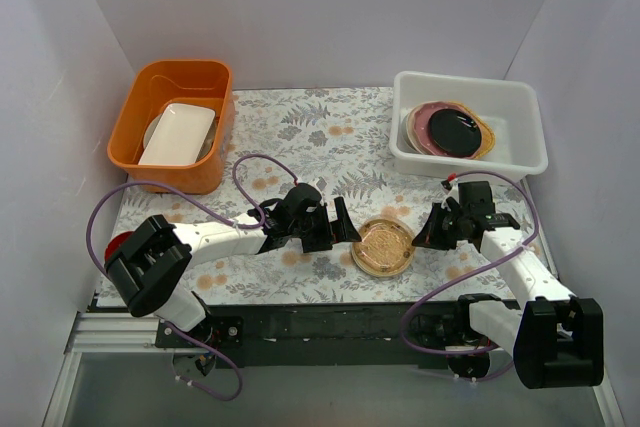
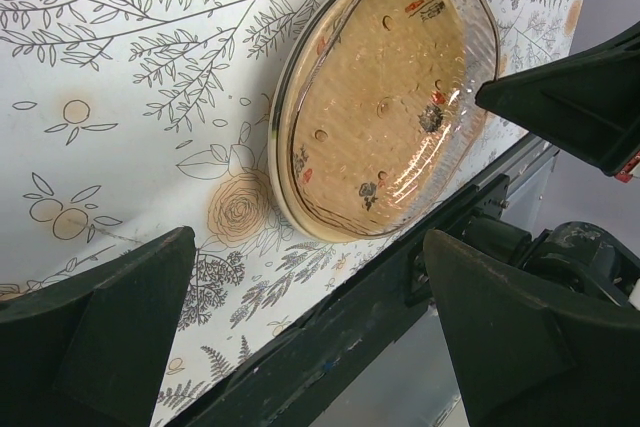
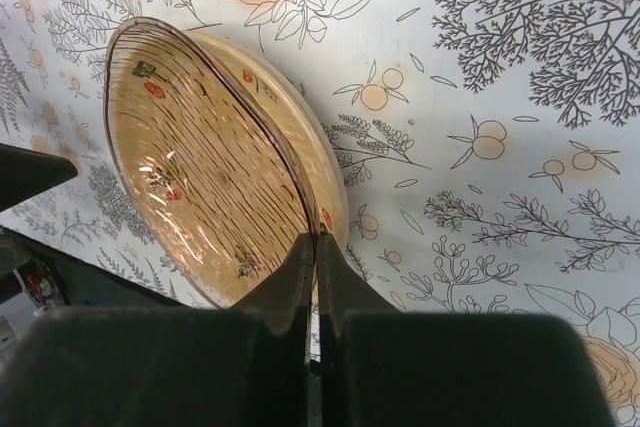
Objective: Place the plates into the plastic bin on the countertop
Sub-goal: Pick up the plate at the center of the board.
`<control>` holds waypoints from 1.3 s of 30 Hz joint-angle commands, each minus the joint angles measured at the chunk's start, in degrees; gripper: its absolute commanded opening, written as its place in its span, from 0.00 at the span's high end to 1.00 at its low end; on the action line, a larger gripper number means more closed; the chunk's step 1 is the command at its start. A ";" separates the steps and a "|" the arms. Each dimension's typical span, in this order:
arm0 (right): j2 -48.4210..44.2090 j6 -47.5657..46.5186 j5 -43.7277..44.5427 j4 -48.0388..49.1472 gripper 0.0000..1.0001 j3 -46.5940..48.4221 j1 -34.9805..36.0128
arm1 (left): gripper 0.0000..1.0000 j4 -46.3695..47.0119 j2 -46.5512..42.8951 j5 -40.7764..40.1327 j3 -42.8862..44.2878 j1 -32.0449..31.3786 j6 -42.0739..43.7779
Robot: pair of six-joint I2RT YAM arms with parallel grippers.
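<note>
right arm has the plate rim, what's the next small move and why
Probably raise the right gripper slightly: its jaws are shut on the amber glass plate at its rim, that edge tilted up, and the left gripper is open. The plate must clear the countertop before heading to the plastic bin.

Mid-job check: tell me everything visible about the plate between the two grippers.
The plate is round, amber-tan, glossy, seemingly translucent, with ribbing and a thin dark rim. It is tilted up over a cream plate on the countertop near the front edge. The right gripper is shut on its rim; the open left gripper is apart from it.
</note>
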 commanded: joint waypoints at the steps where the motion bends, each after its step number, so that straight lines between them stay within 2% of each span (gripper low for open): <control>1: -0.79 -0.43 -1.29 -0.66 0.99 3.86 0.24 | 0.02 -1.48 -1.93 -1.07 1.55 -0.30 1.20; 10: -2.38 0.10 -1.64 -2.15 0.99 6.58 0.24 | 0.02 -5.18 -3.24 -3.18 2.79 -0.39 2.87; 19: -3.17 0.80 -0.06 -2.43 0.99 10.54 0.24 | 0.02 -5.01 -3.86 -3.27 2.26 -0.65 2.34; 29: 2.46 0.80 -0.32 -0.58 0.99 16.60 0.24 | 0.02 -4.57 -4.04 -2.74 2.44 -0.83 3.04; 39: 7.73 0.98 0.56 0.48 0.99 23.19 0.06 | 0.02 -8.52 -2.10 -7.39 6.04 -3.72 4.54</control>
